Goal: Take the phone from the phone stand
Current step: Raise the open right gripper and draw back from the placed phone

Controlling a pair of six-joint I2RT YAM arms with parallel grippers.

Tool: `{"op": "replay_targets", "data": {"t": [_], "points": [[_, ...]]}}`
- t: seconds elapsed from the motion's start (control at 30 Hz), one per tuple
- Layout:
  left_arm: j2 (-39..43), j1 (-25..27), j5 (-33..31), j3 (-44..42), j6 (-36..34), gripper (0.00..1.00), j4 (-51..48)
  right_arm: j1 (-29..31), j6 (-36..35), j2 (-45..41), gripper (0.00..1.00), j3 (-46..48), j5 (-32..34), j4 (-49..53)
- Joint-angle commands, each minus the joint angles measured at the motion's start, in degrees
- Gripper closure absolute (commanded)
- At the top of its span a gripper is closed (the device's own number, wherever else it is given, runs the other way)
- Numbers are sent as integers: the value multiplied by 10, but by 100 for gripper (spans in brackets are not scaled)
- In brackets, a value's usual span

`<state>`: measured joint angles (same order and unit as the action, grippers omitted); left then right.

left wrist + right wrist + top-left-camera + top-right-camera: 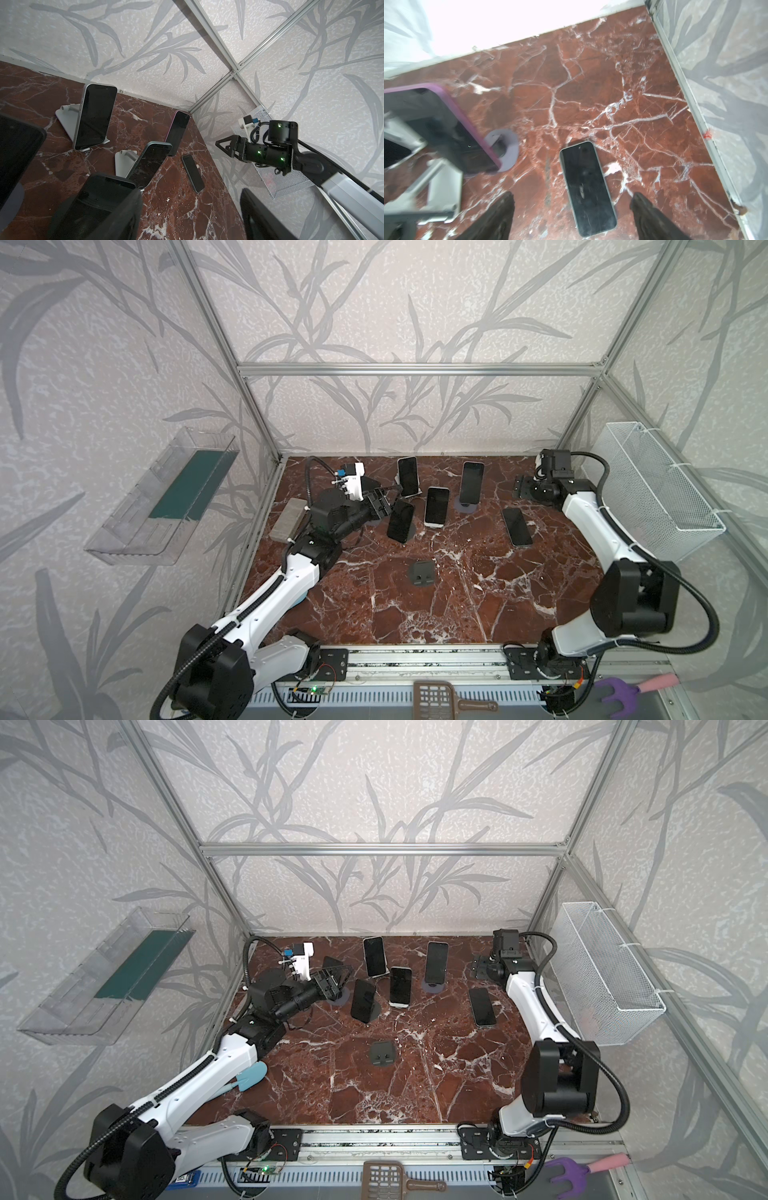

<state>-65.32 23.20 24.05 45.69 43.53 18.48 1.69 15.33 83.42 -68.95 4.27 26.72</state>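
One dark phone [516, 526] [587, 187] lies flat on the marble table, off any stand. My right gripper [521, 487] [572, 195] hovers above it, open, with nothing between its fingers. An empty black phone stand [422, 572] sits near the table's middle. Several other phones lean on stands at the back, among them a purple-edged phone [471, 482] [446, 128] on a round grey stand [506, 149]. My left gripper [384, 499] [191, 193] is open and empty beside a black phone [401, 520] [99, 203] on a black stand.
A grey block [286, 520] lies by the left wall, and a blue spatula [245, 1077] under the left arm. A white wire basket [652, 489] hangs on the right wall, a clear shelf [166, 493] on the left. A brown scoop [434, 695] and a purple fork [623, 693] lie beyond the front rail.
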Motion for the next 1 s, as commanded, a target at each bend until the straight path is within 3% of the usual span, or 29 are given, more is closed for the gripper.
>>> {"op": "replay_targets", "data": {"t": [0.0, 0.1, 0.23, 0.57, 0.67, 0.77, 0.97], "points": [[12, 2, -6, 10, 1, 25, 11, 50, 55, -89, 8, 113, 34, -109], [12, 2, -12, 9, -1, 25, 6, 74, 64, -176, 8, 206, -30, -178], [12, 2, -19, 7, 2, 25, 7, 75, 82, -253, 14, 257, -56, -158], [21, 3, -61, -4, -10, 25, 1, 78, 84, -321, 18, 299, -115, -112], [17, 2, -67, -6, -8, 25, 2, 78, 101, -337, 15, 322, -119, -143], [11, 3, -64, -7, -3, 25, 5, 78, 123, -353, 1, 350, -136, -192], [5, 2, -59, -5, -2, 25, 5, 78, 188, -370, 1, 392, -135, -274]]}}
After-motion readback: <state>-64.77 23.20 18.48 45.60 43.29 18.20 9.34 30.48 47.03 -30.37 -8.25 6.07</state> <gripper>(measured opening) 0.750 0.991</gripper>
